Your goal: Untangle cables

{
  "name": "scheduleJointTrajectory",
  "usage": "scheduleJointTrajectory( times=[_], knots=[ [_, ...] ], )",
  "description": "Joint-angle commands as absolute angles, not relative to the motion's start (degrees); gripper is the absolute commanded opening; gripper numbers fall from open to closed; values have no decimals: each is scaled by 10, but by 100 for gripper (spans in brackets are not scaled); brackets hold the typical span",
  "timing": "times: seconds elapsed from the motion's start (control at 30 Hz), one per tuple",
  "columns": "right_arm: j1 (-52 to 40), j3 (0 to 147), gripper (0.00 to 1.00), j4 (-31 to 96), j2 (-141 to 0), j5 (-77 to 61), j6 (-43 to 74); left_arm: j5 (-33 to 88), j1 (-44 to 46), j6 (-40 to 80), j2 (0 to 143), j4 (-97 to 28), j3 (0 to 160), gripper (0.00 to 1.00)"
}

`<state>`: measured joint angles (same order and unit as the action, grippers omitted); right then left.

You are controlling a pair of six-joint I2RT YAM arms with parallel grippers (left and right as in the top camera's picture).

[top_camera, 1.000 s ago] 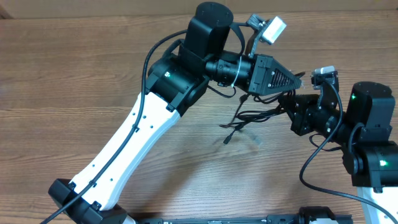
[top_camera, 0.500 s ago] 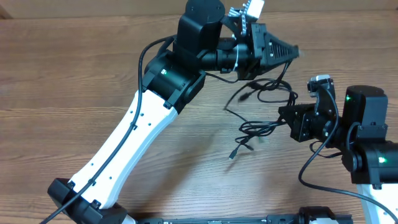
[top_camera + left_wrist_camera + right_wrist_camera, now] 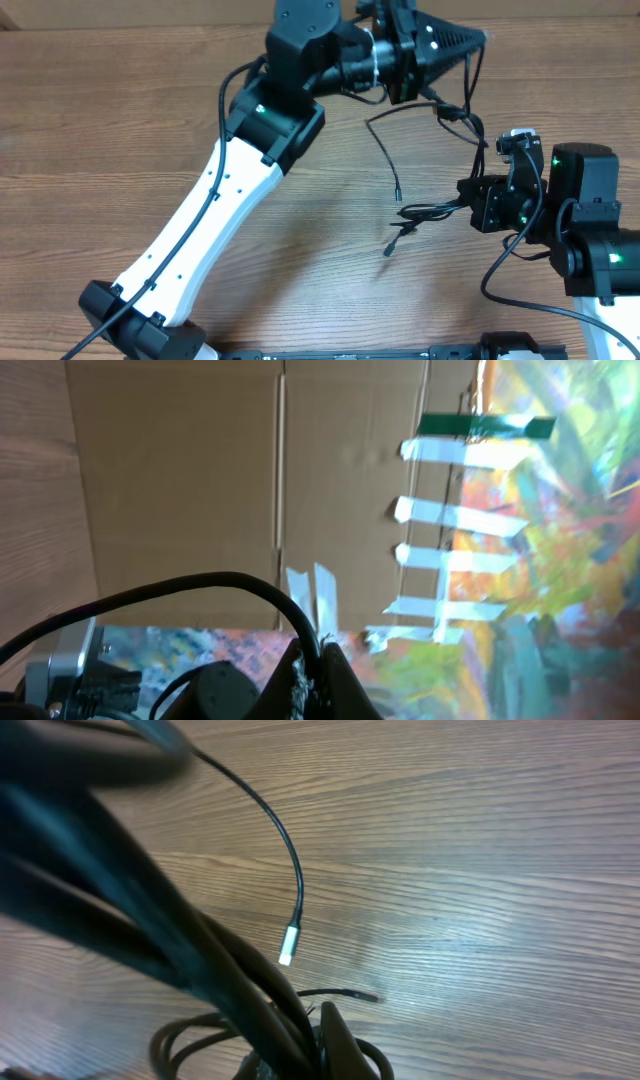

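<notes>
- Cables (image 3: pixel 432 211): several thin black cords, about as thin as some of the wiring on the arms. They are strung between the two grippers over the right half of the table.
- Top end: two strands leave the left gripper (image 3: pixel 481 38) near the far edge and drop in a curve to a small tangle (image 3: pixel 462 115). From there the cord runs on down toward the right gripper (image 3: pixel 466 195).
- Loose strand (image 3: pixel 384 155): it arcs left out of that tangle and hangs down on its own, ending in a small plug.
- Lower bunch: flat loops of the cables sit just left of the right gripper. A short tail (image 3: pixel 390 247) ends low over the wood, and whether it touches cannot be told.
- Left gripper: closed, pinching two strands of cord. In the left wrist view one strand arcs in from the left and ends between the shut fingertips (image 3: pixel 338 685).
- Right gripper: closed on the lower bunch. In the right wrist view blurred cords cross close to the lens and loops gather at the finger.
- Silver-tipped plug (image 3: pixel 288 947): it hangs at the end of a curved strand above the wood.
- Table (image 3: pixel 100 130): brown wood with a clear horizontal grain.
- Room: behind the left gripper stands a cardboard panel (image 3: pixel 180 480). Beside the panel is a brightly painted sheet (image 3: pixel 570 560), fixed with white tape strips (image 3: pixel 455 515) and one green strip (image 3: pixel 485 426).
</notes>
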<state>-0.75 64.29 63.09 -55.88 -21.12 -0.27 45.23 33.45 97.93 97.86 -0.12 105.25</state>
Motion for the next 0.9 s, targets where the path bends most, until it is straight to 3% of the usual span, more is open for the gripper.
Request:
scheduleJointTrajectory(
  times=[0.0, 0.23, 0.3, 0.33, 0.43, 0.7, 0.8, 0.87],
  knots=[
    [-6, 645, 4, 650, -561, -151, -4, 442, 298, 1013, 971, 34, 1062, 4],
    [-6, 645, 6, 650, -561, -171, -4, 479, 266, 998, 971, 34, 1062, 4],
    [-6, 645, 53, 639, -561, -213, -4, 487, 269, 964, 971, 32, 1062, 4],
    [-6, 645, 67, 622, -560, -251, -4, 499, 271, 939, 971, 29, 1062, 4],
    [-6, 646, 79, 584, -559, -298, -4, 518, 273, 909, 971, 2, 1062, 4],
    [-6, 646, 85, 458, -559, -350, 101, 562, 279, 846, 971, -61, 1062, 4],
    [-6, 646, 77, 425, -559, -354, 194, 559, 294, 843, 971, -62, 1062, 4],
    [-6, 646, 65, 409, -559, -361, 276, 548, 303, 821, 971, -61, 1062, 4]
  ],
)
